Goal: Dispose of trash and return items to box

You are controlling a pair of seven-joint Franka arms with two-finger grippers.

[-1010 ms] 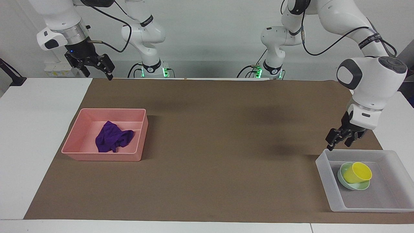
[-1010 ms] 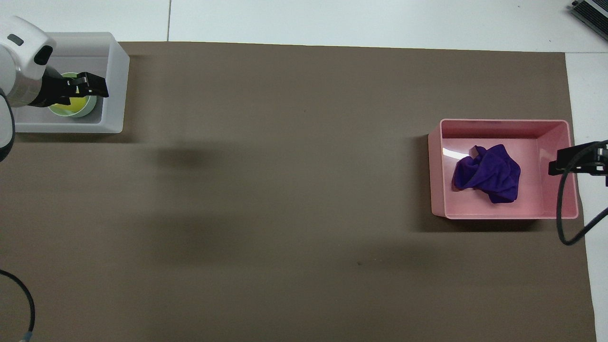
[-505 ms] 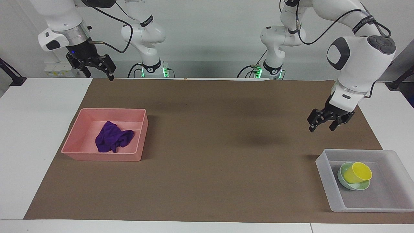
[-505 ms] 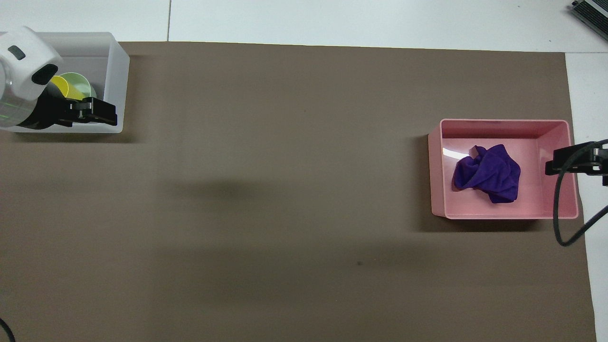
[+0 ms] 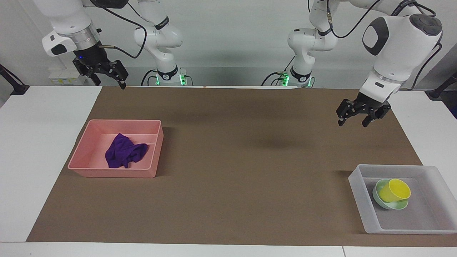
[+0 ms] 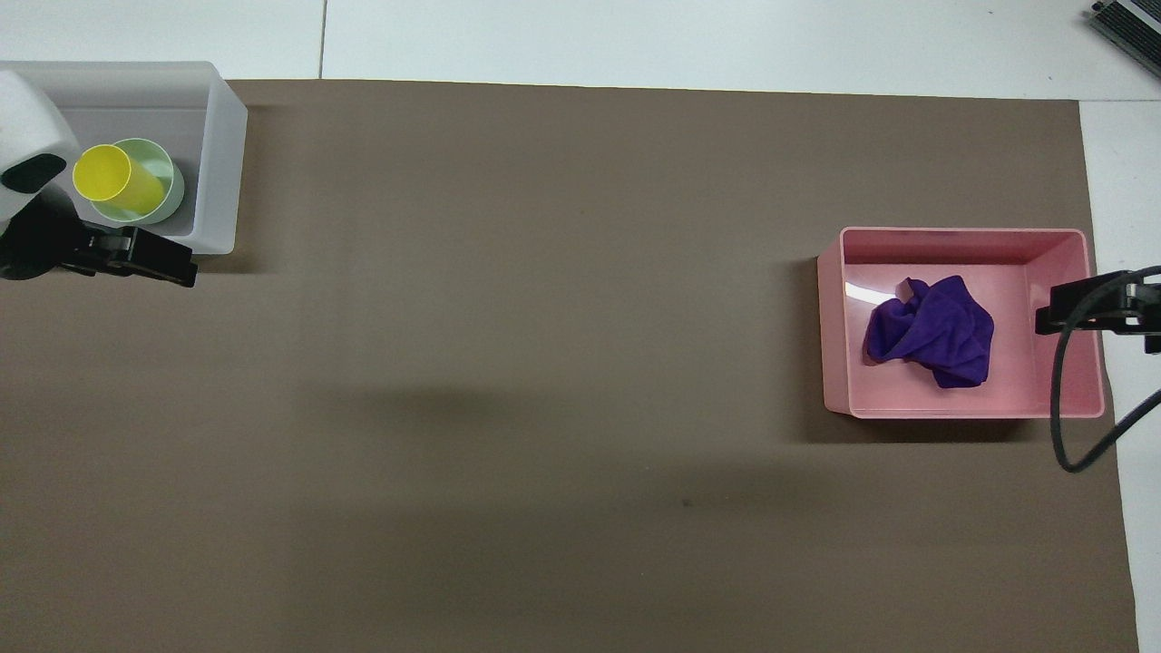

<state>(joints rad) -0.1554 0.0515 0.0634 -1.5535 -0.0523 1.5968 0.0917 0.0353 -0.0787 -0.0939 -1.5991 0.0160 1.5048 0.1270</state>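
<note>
The purple rag (image 5: 125, 152) lies crumpled in the pink bin (image 5: 114, 174); both also show in the overhead view, the rag (image 6: 934, 331) in the bin (image 6: 961, 234). The yellow cup (image 5: 394, 190) lies tilted in the mint-green bowl (image 5: 379, 186), which sits in the translucent tray (image 5: 360, 191) at the left arm's end. In the overhead view the cup (image 6: 113, 177) and bowl (image 6: 170, 177) sit in the tray (image 6: 218, 136). My left gripper (image 5: 351, 124) is open and empty, raised over the brown mat. My right gripper (image 5: 110, 85) is open and empty, high over the pink bin's edge.
A brown mat (image 5: 242, 171) covers most of the white table (image 5: 39, 142). The pink bin stands at the right arm's end. The right arm's black cable (image 6: 1066, 408) hangs over the bin's edge in the overhead view.
My left gripper has risen and drawn back from over the tray toward the robots, and is now over the bare mat. The cup, bowl and rag have not moved. The right arm barely moved.
</note>
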